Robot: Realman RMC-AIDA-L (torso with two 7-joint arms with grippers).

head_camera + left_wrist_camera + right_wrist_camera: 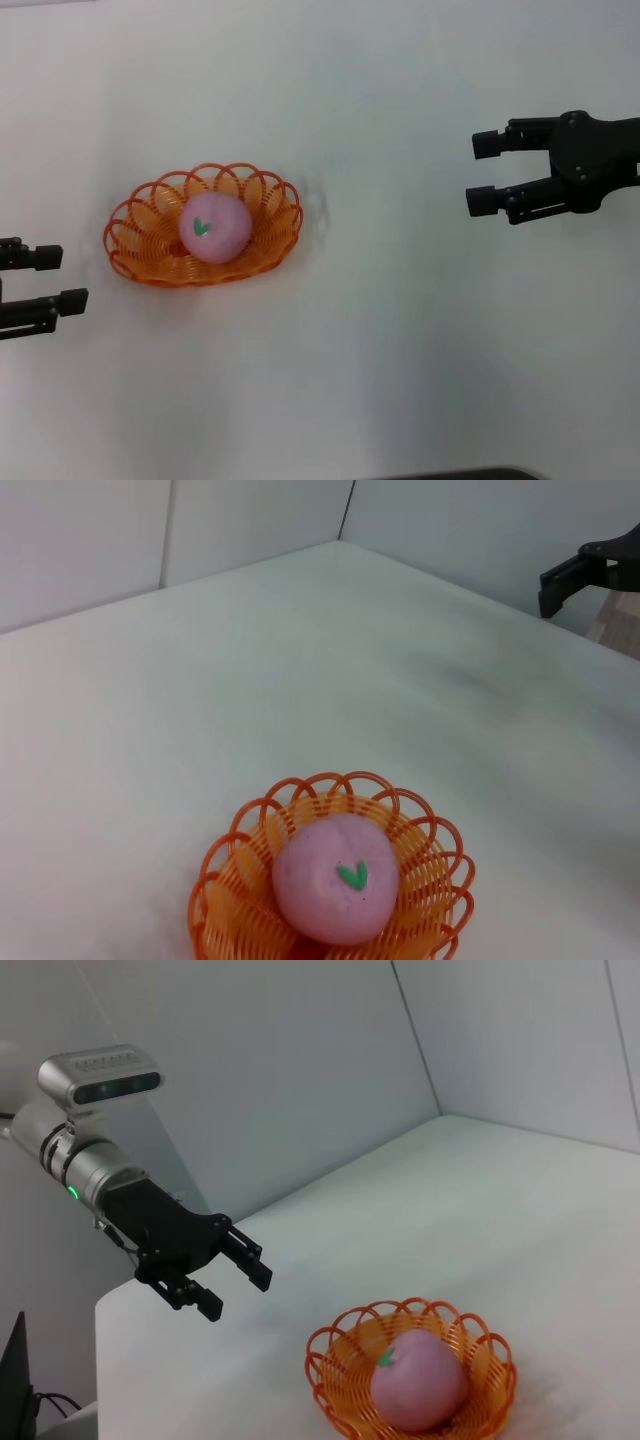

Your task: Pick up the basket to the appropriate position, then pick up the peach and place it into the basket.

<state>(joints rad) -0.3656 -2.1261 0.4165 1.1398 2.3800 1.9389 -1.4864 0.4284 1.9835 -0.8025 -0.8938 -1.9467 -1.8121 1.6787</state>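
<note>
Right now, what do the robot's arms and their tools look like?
Both tools are matte black with two blocky-tipped fingers: the left tool and the right tool. In the right wrist view, the left tool hangs from a silver-grey wrist segment with a small green light, a grey camera bar mounted above it and thin cables alongside.

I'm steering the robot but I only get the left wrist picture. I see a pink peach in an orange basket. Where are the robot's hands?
Observer: The left gripper is beside the basket, open, not touching it.
Operator: And the other one?
Observer: The right gripper is far across the table, open and holding nothing.
Operator: Is the peach all the way in?
Observer: Yes, from the head view the peach sits in the middle of the basket, with rim all around it.
</note>
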